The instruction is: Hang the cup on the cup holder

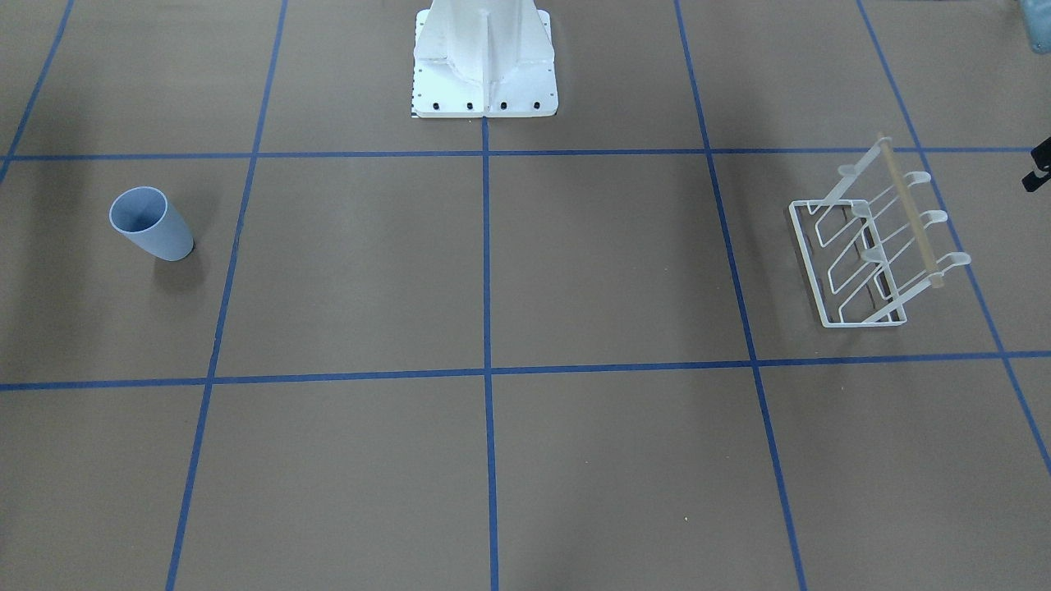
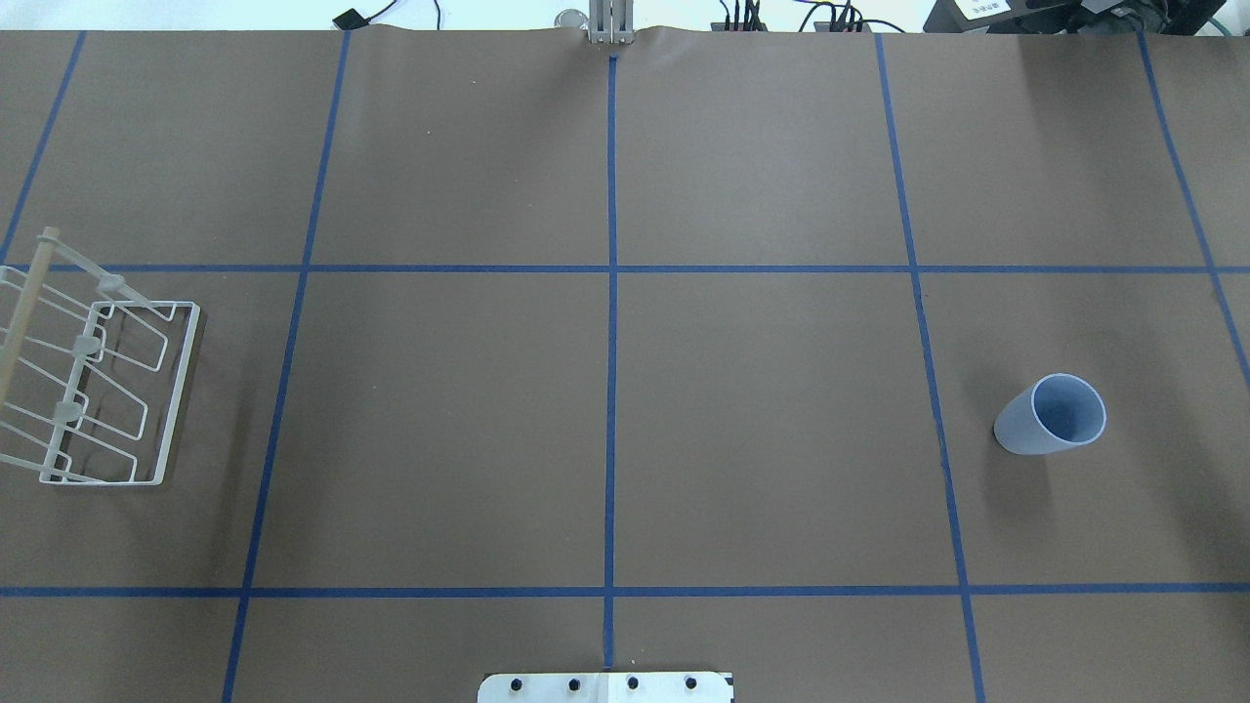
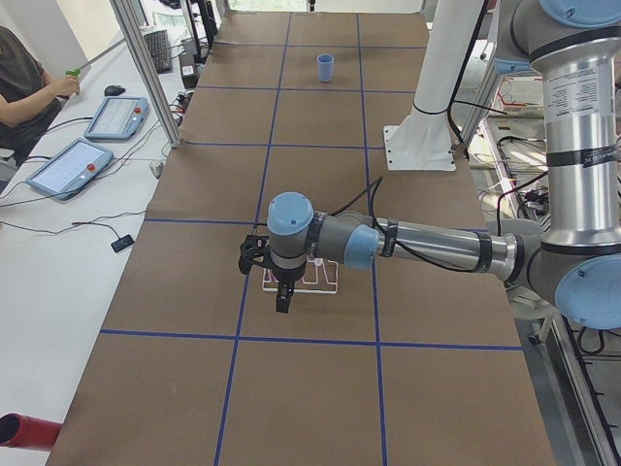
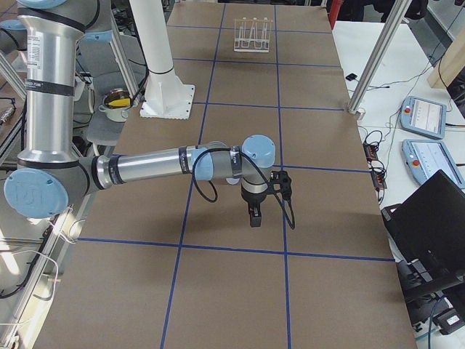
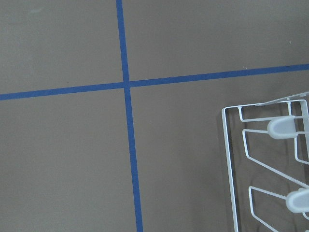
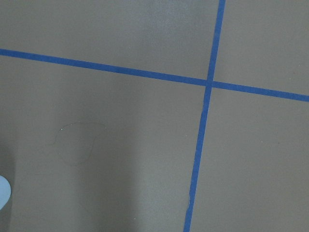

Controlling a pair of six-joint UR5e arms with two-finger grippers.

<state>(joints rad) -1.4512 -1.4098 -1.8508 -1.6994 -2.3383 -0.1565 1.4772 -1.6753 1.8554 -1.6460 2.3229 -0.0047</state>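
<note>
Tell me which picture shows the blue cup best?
Overhead exterior: the cup is large, unblocked, open rim showing. Front-facing shows it similarly; exterior left shows it tiny and far; right wrist maybe a sliver.

One camera looks steeply down from across the brown paper-covered table (image 1: 575, 263), with the robot's white pedestal base (image 1: 484, 66) at its top edge. The overhead camera faces the opposite way from behind the robot. These two share the blue tape grid (image 1: 486, 246), the light blue tapered plastic cup (image 1: 152, 223) and the white wire cup holder with a tan wooden bar (image 1: 870, 246), with their sides swapped. Two raised cameras at the table's ends look along it. The left-end one has the cup holder (image 3: 325, 283) near and the cup (image 3: 325, 67) far, while the right-end one has the cup holder (image 4: 253, 33) far. Both wrist cameras look straight down from close to the table. The left one catches a corner of the cup holder (image 5: 282, 126).
</note>
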